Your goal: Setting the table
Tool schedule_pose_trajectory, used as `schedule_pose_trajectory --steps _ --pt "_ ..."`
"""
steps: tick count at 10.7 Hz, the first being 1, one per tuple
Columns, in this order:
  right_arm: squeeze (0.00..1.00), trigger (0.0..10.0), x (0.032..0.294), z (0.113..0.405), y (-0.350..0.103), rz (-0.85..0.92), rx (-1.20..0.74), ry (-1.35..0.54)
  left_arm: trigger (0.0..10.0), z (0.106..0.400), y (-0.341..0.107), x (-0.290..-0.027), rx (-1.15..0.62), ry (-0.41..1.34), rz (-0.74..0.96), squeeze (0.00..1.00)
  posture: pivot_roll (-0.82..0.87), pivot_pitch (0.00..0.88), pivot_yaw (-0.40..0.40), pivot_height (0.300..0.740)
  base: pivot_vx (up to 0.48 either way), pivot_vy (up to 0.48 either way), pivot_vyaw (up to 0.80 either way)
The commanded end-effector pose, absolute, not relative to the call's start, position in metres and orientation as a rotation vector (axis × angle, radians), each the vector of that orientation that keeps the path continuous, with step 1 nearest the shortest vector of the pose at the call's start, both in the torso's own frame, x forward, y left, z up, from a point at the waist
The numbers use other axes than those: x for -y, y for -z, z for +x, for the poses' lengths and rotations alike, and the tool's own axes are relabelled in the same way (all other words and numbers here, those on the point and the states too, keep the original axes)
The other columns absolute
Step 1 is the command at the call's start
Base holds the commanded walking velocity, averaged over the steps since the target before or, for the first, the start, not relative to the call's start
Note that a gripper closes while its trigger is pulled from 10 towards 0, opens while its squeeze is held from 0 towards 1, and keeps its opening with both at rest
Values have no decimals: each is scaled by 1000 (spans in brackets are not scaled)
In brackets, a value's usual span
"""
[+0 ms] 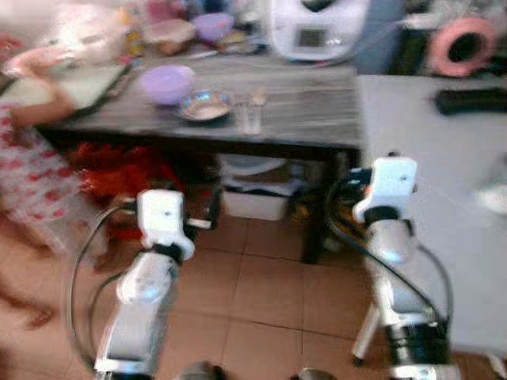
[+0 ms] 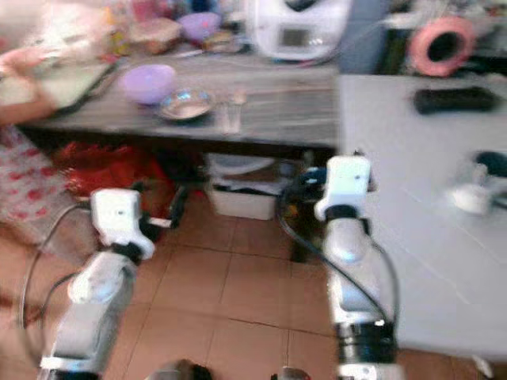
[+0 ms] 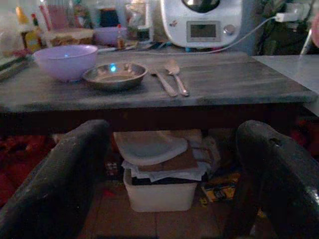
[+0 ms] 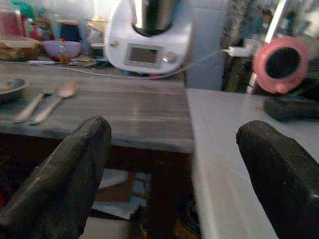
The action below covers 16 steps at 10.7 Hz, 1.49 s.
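Terracotta floor tiles (image 1: 261,293) run under a dark grey wooden table (image 3: 224,82), which butts against a pale grey table (image 1: 428,158) on the robot's right. On the wooden table sit a lilac plastic bowl (image 3: 65,60), a shallow steel dish (image 3: 114,74) just beside it, and a metal spoon and fork (image 3: 170,77) lying side by side near the dish. A white kitchen machine with a small screen (image 3: 202,22) stands at the back edge, its cable trailing to the right. Beneath the table rests a white plastic box holding a white tray and papers (image 3: 159,174).

Both arms are raised short of the table. The left gripper (image 3: 169,179) has its black fingers (image 3: 60,184) spread wide with nothing between them, aimed at the table's front edge below the dish. The right gripper (image 4: 174,184) is likewise spread and empty, pointing toward the seam between the two tables.

A person in a red-patterned garment (image 1: 32,166) stands at the left end of the wooden table, an arm reaching over it. That is probably the main hazard: a left-arm reach for the bowl or dish could sweep toward that arm. The head views are blurred, so judging the edge is harder, and a low approach could strike the tabletop's front edge. The flat spoon and fork will likely slide rather than lift, and the machine's cable could snag a reach toward the back of the table.
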State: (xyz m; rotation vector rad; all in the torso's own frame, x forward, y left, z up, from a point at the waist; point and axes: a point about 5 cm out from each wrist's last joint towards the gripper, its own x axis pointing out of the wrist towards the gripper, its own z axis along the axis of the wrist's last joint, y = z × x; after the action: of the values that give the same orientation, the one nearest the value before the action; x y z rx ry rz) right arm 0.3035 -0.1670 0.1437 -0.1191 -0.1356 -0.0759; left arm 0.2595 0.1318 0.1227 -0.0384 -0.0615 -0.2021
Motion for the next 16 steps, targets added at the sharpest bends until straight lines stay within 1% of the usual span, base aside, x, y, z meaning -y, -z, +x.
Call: schedule_pose_trajectory --steps 1,2,6,7,10,13,16 --pt "0 10000 171 303 -142 -120 121 85 10000 258 -125 -128 64 224 -47 0 -17 59 76 740 0 -465 -800" --pt "0 10000 171 303 -142 -120 121 84 10000 258 -125 -128 64 227 -47 0 -18 61 77 740 0 -465 -800" --pt "0 10000 170 300 -140 -125 108 75 10000 255 -124 -128 55 223 -46 0 -19 72 77 740 0 -469 0" --pt "0 10000 170 300 -139 -125 106 75 10000 255 -123 -128 46 214 -45 0 -19 74 78 740 0 -251 0" --pt "0 10000 169 303 -142 -131 109 86 10000 255 -125 -130 49 213 -26 0 -8 88 85 740 0 0 0" --pt "0 10000 175 306 -144 -151 109 112 10000 253 -125 -129 38 217 -10 0 -3 93 95 740 302 -324 0" --pt "0 10000 171 305 -145 -153 114 107 10000 255 -126 -129 37 214 3 0 -5 98 95 740 346 -326 0"
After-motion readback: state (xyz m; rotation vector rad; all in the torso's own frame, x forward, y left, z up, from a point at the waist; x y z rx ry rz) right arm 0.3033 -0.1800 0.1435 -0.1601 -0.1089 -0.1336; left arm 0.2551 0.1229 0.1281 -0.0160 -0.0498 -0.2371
